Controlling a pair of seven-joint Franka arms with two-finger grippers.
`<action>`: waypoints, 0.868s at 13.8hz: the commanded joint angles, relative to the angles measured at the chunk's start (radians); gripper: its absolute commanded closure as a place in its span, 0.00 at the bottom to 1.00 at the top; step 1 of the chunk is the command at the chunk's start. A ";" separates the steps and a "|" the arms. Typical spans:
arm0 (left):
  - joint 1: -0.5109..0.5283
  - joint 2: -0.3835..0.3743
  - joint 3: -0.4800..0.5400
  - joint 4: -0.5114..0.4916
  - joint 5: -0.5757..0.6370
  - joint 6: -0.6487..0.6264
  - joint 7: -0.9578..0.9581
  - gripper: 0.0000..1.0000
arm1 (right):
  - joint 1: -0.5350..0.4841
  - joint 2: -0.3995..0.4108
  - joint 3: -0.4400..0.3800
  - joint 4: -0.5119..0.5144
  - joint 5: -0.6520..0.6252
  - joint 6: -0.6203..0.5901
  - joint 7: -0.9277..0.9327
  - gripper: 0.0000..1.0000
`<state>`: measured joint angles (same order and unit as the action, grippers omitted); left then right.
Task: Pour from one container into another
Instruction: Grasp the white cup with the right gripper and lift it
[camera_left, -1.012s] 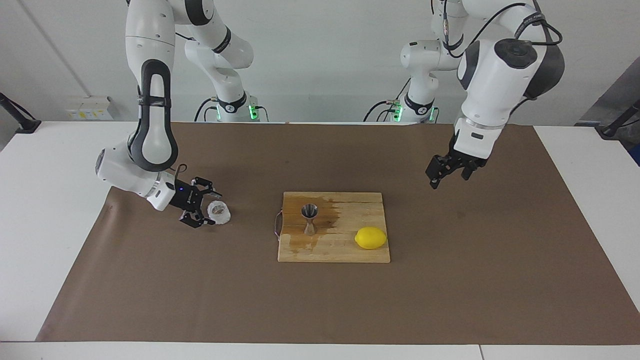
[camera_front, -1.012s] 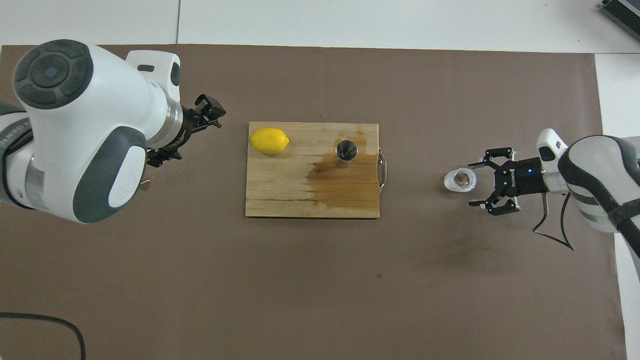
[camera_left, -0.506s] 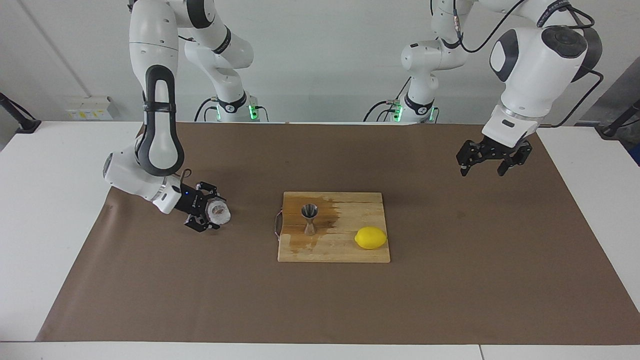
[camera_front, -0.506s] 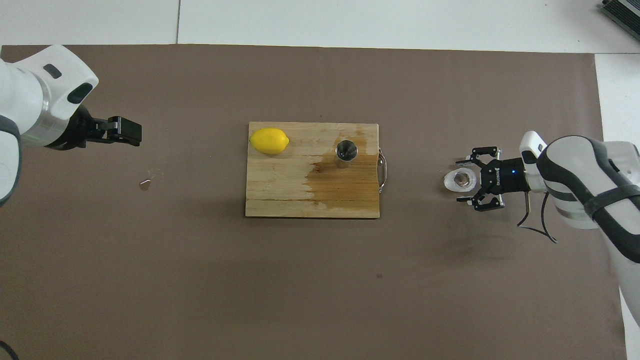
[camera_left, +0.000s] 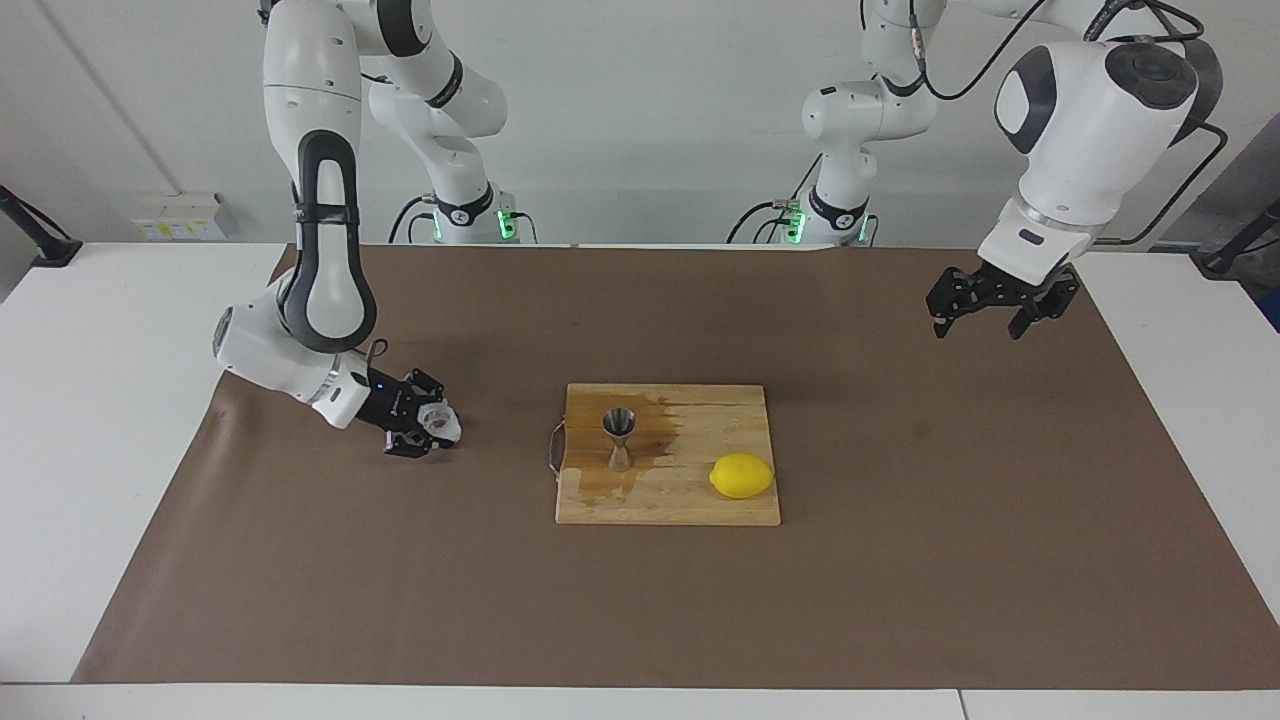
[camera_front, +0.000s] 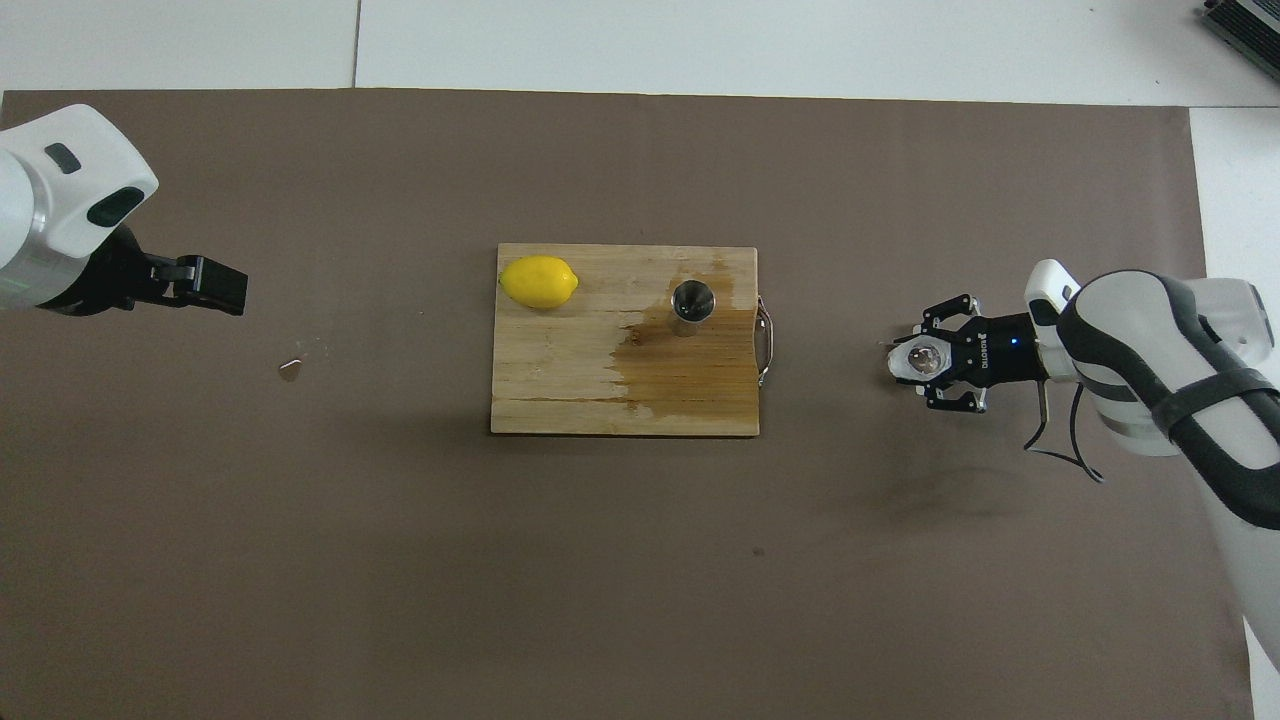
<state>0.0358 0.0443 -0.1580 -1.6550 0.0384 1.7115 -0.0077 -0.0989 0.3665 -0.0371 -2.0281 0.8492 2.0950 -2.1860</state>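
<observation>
The small textured glass cup (camera_left: 440, 424) stands on the brown mat toward the right arm's end of the table. My right gripper (camera_left: 428, 428) reaches in low from the side and is shut on it; it also shows in the overhead view (camera_front: 928, 362) around the cup (camera_front: 920, 361). The steel jigger (camera_left: 619, 438) stands upright on the wooden cutting board (camera_left: 690, 505), seen from above as a round rim (camera_front: 691, 300). My left gripper (camera_left: 992, 312) hangs open and empty in the air over the mat at the left arm's end (camera_front: 232, 290).
A yellow lemon (camera_left: 741, 476) lies on the board beside the jigger, toward the left arm's end. A dark wet stain (camera_front: 680, 365) covers the board around the jigger. A small spot (camera_front: 290, 370) marks the mat below the left gripper.
My right gripper moved forward around the glass cup and closed its fingers on it. My left arm drew back and up toward its own end of the table.
</observation>
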 joint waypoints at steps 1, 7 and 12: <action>-0.045 -0.070 0.049 -0.026 0.003 -0.067 0.038 0.00 | 0.048 -0.076 0.002 -0.004 0.002 0.003 0.122 0.67; -0.028 -0.112 0.032 -0.017 0.003 -0.105 0.031 0.00 | 0.208 -0.135 0.000 0.061 -0.110 0.013 0.544 0.66; -0.020 -0.118 0.034 -0.019 -0.005 -0.119 0.032 0.00 | 0.344 -0.136 0.006 0.166 -0.364 0.048 1.018 0.66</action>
<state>0.0156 -0.0505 -0.1316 -1.6560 0.0381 1.6077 0.0198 0.2114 0.2324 -0.0345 -1.8919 0.5557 2.1217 -1.3050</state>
